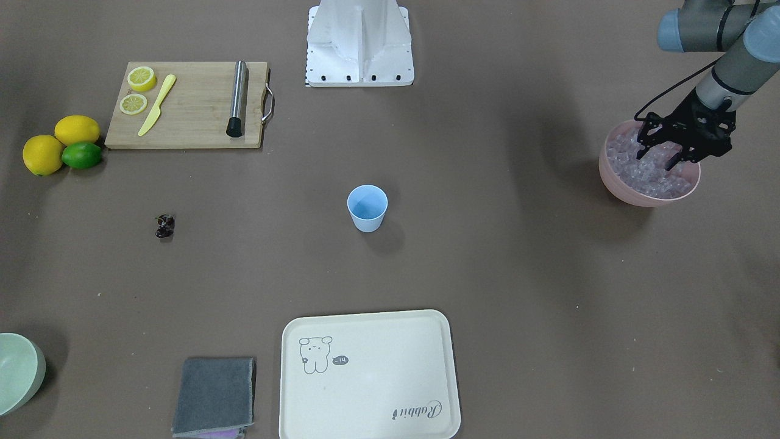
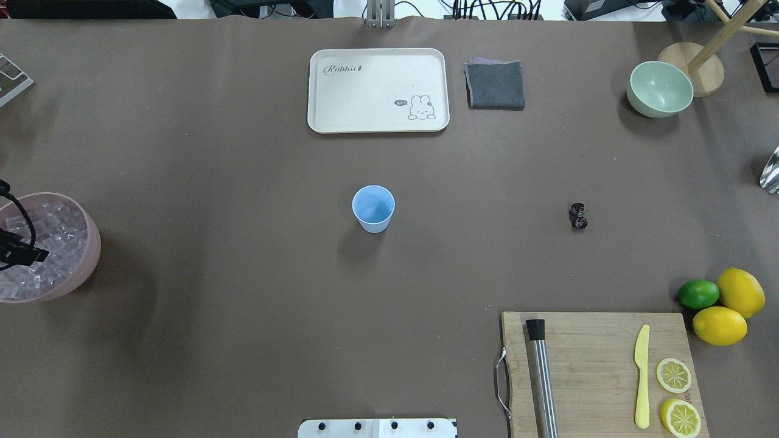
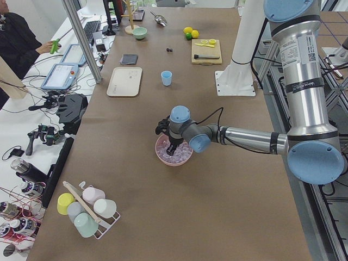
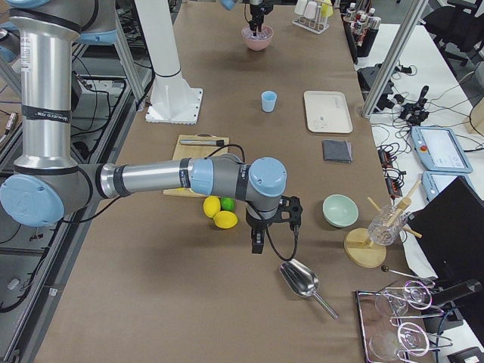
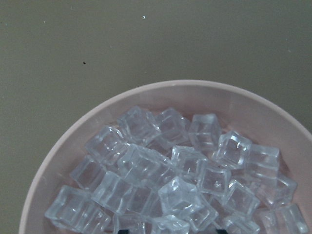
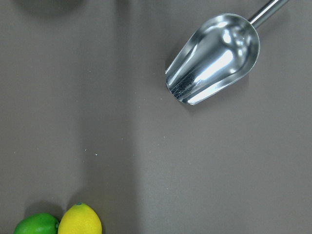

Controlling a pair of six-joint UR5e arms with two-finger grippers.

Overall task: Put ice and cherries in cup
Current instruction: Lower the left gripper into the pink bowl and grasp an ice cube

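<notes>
Hanging over the pink bowl (image 1: pixel 627 192), our left gripper (image 1: pixel 658 157) looks spread open at the ice (image 1: pixel 652 177) — slick cubes could squirt from the pinch. Farther off, the empty cup (image 1: pixel 367 208) sits mid-table with the cherries (image 1: pixel 164 226) beyond it. Right gripper (image 4: pixel 256 243) — wide open and empty.

Long counter (image 2: pixel 243 152) wrapped in plain brown paper, evenly lit from above, so the shadows are soft. Silver frame posts (image 3: pixel 81 38) run along one edge, and next to it there's a white side bench (image 3: pixel 16 117) cluttered with tablets (image 3: pixel 60 76) and cables.
</notes>
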